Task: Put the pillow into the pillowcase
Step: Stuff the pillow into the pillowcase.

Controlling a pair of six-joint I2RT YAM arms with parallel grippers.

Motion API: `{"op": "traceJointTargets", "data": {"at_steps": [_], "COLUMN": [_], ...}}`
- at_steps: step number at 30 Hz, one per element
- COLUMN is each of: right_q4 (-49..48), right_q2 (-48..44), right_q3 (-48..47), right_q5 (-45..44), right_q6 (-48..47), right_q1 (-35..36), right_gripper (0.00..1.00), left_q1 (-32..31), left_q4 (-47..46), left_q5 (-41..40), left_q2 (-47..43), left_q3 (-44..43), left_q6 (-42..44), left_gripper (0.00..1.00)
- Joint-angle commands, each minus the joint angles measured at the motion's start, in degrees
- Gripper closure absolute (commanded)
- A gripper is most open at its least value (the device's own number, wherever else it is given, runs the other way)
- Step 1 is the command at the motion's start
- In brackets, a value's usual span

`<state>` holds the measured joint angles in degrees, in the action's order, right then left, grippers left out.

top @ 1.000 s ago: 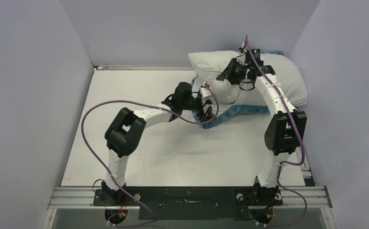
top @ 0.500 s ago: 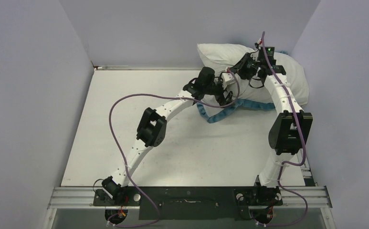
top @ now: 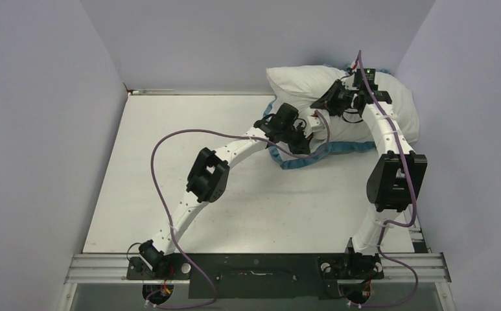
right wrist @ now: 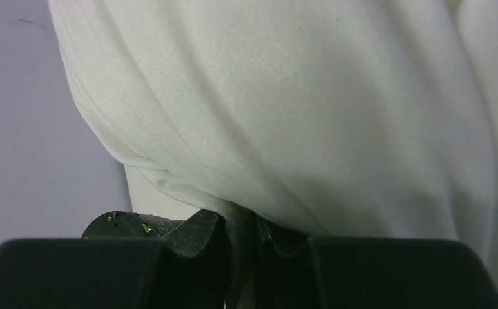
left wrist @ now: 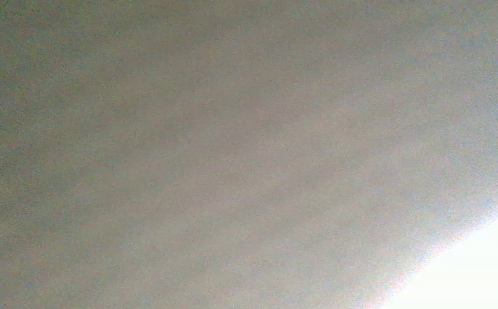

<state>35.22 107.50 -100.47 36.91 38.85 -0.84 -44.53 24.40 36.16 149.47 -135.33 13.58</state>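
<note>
The plump white pillow [top: 390, 107] lies at the table's back right, one end raised. My right gripper [top: 325, 107] is on its near face. In the right wrist view this gripper [right wrist: 252, 225] is shut on a pinched fold of the pillow's white fabric [right wrist: 310, 109]. The pillowcase [top: 299, 159] shows as a blue ruffled edge curling out under the pillow. My left gripper [top: 306, 134] is pushed in where pillow and blue edge meet, and its fingertips are hidden. Blurred pale cloth fills the left wrist view, so its jaws do not show there.
Purple-grey walls close in the white table [top: 170, 162] on the left, back and right. The pillow rests against the back right corner. The left arm's black wrist joint [right wrist: 127, 225], with a green light, sits just left of my right gripper.
My left arm has stretched forward and right, from the blue edge into the pillow, and its gripper has gone from open to shut. The right gripper moved the pillow slightly back and right.
</note>
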Motion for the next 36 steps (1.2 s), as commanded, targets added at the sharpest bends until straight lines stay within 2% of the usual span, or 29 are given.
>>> {"op": "traceJointTargets", "data": {"at_steps": [1, 6, 11, 13, 16, 17, 18, 23, 26, 27, 28, 29, 30, 34, 36], "right_q4": [-4.3, -3.8, -2.9, -2.2, -1.4, -1.1, -1.0, 0.6, 2.8, 2.9, 2.4, 1.6, 0.6, -3.2, -5.1], "right_q2": [-6.3, -6.7, -7.1, -7.5, -8.3, -8.6, -8.9, -8.7, -8.7, -8.9, -9.3, -9.8, -10.2, -11.1, -11.7], "right_q3": [0.7, 0.4, 2.0, 3.2, 5.6, 6.7, 7.5, 8.5, 7.1, 7.0, 7.2, 7.2, 7.1, 6.5, 6.6], "right_q5": [-0.4, -0.6, 0.2, 0.4, 0.9, 0.8, 0.9, 2.3, 0.1, -0.2, -0.4, -0.7, -0.7, 2.9, 4.6], "right_q6": [2.4, 1.7, 0.8, 0.0, -1.6, -2.1, -2.4, -4.8, -6.7, -6.8, -6.4, -5.7, -4.9, -0.5, 2.2], "right_q1": [-2.0, -2.1, -1.5, -0.9, 0.4, 0.5, 1.7, 6.3, 8.0, 8.0, 7.7, 7.2, 6.6, 3.6, 2.7], "right_gripper": [0.95, 0.95, 0.95, 0.95, 0.95, 0.95, 0.95, 0.95, 0.95, 0.95, 0.95, 0.95, 0.95, 0.95, 0.95], "left_q1": [-3.2, -3.2, -3.4, -3.4, -3.3, -3.2, -3.3, -6.0, -7.3, -7.3, -7.3, -7.2, -7.2, -6.4, -5.9], "left_q4": [8.9, 8.2, 5.6, -0.9, -19.5, -24.1, -26.6, -26.3, -27.4, -27.1, -26.4, -26.1, -26.1, -31.9, -37.7], "left_q5": [-5.4, -5.7, -5.2, -6.0, -10.2, -11.2, -11.7, -13.2, -12.9, -12.9, -13.1, -13.7, -14.0, -15.3, -16.3], "left_q2": [-2.7, -6.6, -13.8, -19.1, -34.7, -38.5, -41.6, -51.4, -54.6, -54.7, -54.4, -53.8, -52.9, -48.4, -46.0], "left_q3": [3.7, 8.0, 17.8, 28.4, 52.1, 60.5, 64.8, 77.3, 79.3, 78.6, 77.2, 75.8, 74.2, 69.1, 67.6], "left_q6": [2.8, 2.6, 3.3, 3.5, 0.5, -0.5, -0.9, -1.1, 0.9, 1.7, 2.9, 4.2, 5.7, 7.1, 6.7], "left_gripper": [1.0, 1.0, 1.0, 1.0, 1.0, 1.0, 1.0, 1.0, 1.0, 0.97, 0.83, 0.61, 0.49, 0.27, 0.21]}}
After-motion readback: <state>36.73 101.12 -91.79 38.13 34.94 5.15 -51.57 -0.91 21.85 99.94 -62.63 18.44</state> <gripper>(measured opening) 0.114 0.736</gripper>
